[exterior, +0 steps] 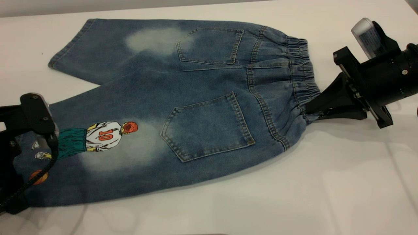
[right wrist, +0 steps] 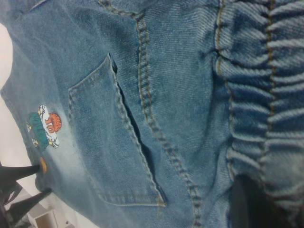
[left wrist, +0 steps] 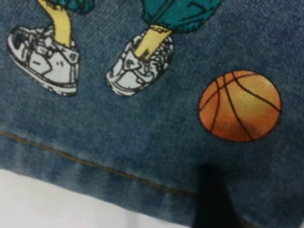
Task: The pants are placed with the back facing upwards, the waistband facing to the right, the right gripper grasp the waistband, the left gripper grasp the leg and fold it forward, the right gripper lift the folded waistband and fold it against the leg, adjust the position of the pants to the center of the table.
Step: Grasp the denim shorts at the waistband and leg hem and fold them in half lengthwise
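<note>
Two back pockets face up on the pants, soft faded denim spread flat on the smooth white table, gathered elastic waistband at three o'clock. My right gripper is clenched on the waistband's near corner, bunching the cloth there. My left gripper sits at eight o'clock over the hem of the leg, covering part of the basketball-player print; whether its fingers are closed I cannot tell.
</note>
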